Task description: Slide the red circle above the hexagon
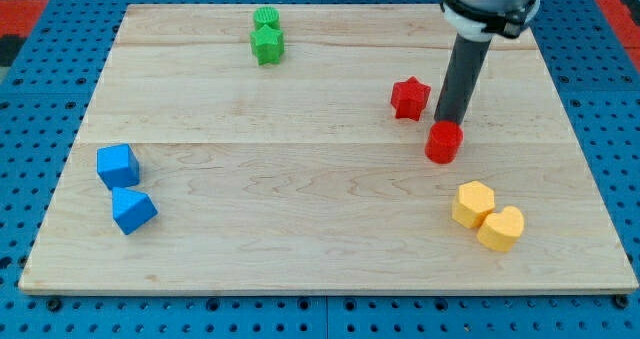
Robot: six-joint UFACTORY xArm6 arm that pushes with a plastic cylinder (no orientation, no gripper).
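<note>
The red circle (443,142) lies right of the board's middle. My tip (449,121) touches its upper edge, the dark rod rising toward the view's top. The yellow hexagon (473,203) sits below and slightly right of the red circle, a short gap between them. A yellow heart (502,228) touches the hexagon's lower right side.
A red star (409,98) sits just left of the rod. A green circle (266,19) and a green star (267,45) are at the top centre. A blue cube (118,165) and a blue triangle-like block (132,210) are at the left. The wooden board (300,249) lies on a blue pegboard.
</note>
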